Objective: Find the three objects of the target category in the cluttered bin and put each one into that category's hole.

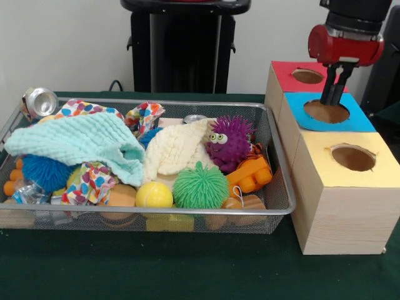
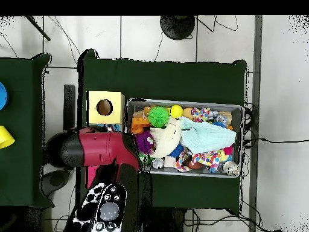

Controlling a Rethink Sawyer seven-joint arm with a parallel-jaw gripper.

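I see the hand (image 1: 331,100) poised over the blue-topped box (image 1: 359,112), its two fingers pointing down at the rim of that box's round hole (image 1: 326,112). The fingers sit pressed close together with nothing visible between them. The blue box is the middle one of three joined wooden boxes: a red-topped box (image 1: 284,74) behind it and a yellow-topped box (image 1: 340,206) in front, each with its own hole.

Beside the boxes, the wire-mesh bin (image 1: 282,187) rests on the green worktop (image 1: 187,269), packed full. A mint cloth (image 1: 81,140) drapes over the left half, with a confetti-print cloth (image 1: 87,181) peeking out beneath it. A cream knitted cloth (image 1: 175,150) lies at the centre. Toward the bin's right end I see a purple fuzzy monster (image 1: 230,142) and an orange block toy (image 1: 250,175). Along the front edge sit a green spiky ball (image 1: 200,186), a yellow ball (image 1: 154,195) and a blue spiky ball (image 1: 44,172). A silver can (image 1: 39,101) leans at the far left corner.
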